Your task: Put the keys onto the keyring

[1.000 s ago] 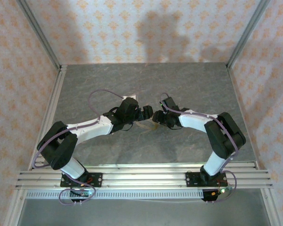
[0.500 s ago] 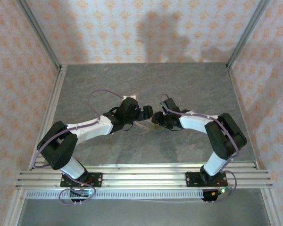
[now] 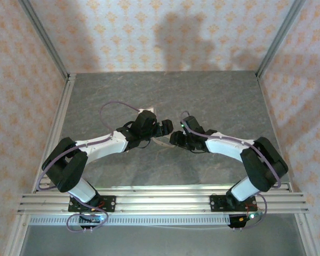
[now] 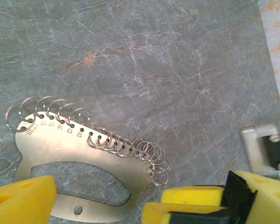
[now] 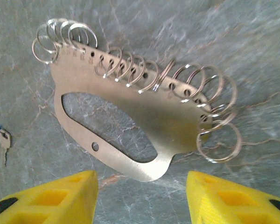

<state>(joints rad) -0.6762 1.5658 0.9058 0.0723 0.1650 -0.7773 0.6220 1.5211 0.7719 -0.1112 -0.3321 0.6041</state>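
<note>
Table (image 3: 202,96) (grey stone-look top, pale veins running through) is carrying a ring-lined keyring plate (image 5: 144,112) lying flat, with a small blue-headed key (image 5: 1,136) lying near it.

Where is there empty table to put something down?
The far half of the table, between the arms and the back wall, is bare. So is the near strip between the arms and the front rail. The middle is crowded: the left gripper and right gripper meet over the metal plate full of rings, with a blue key nearby.
</note>
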